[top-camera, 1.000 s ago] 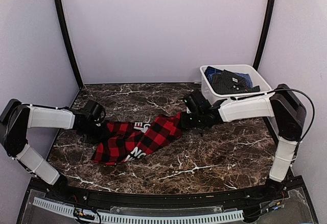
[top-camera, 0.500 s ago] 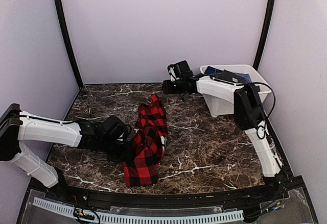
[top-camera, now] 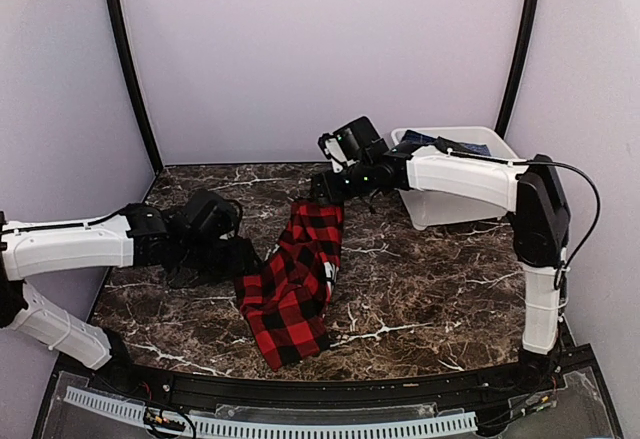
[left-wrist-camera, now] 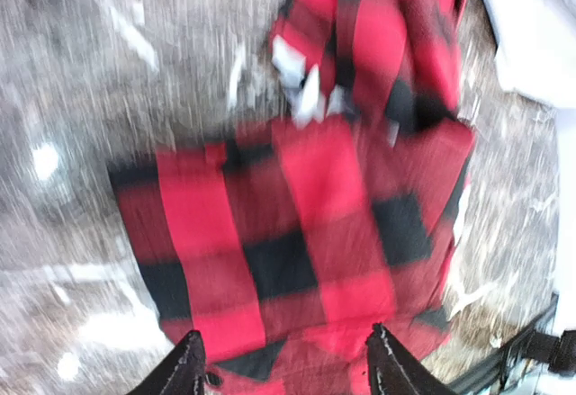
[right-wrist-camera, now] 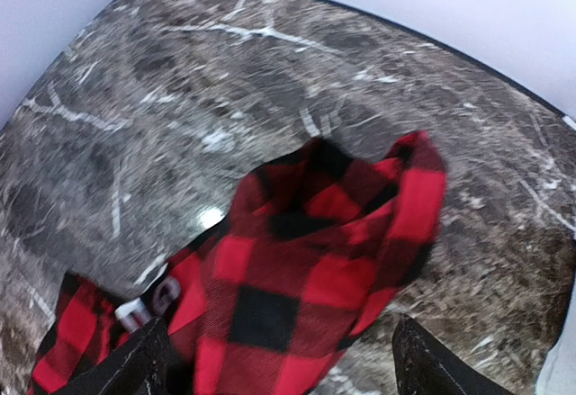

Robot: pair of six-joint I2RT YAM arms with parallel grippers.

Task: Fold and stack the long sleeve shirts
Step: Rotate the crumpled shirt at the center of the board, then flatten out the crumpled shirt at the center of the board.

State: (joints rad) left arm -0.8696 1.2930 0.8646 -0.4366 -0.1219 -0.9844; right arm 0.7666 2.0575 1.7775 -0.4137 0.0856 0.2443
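Observation:
A red-and-black check long sleeve shirt (top-camera: 298,279) lies bunched in a long strip on the marble table, running from the far middle toward the near edge. My left gripper (top-camera: 240,257) sits at the strip's left side, open; in the left wrist view its gripper (left-wrist-camera: 286,366) has the check cloth (left-wrist-camera: 306,224) spread under the parted tips. At the strip's far end hovers my right gripper (top-camera: 322,187), open too. The right wrist view shows that gripper (right-wrist-camera: 283,363) standing wide above the shirt's end (right-wrist-camera: 333,233). A white label (right-wrist-camera: 148,309) shows at the cloth's right in the top view.
A white plastic tub (top-camera: 455,209) stands at the back right, partly behind my right arm, with dark and blue cloth (top-camera: 415,140) inside. Lilac walls close in the table on three sides. A black rail runs along the near edge (top-camera: 300,389).
Both grippers have opened and let go of the shirt. It was stretched sideways between them; now it lies lengthwise. The right gripper swung to the far end, the left moved in toward the middle.

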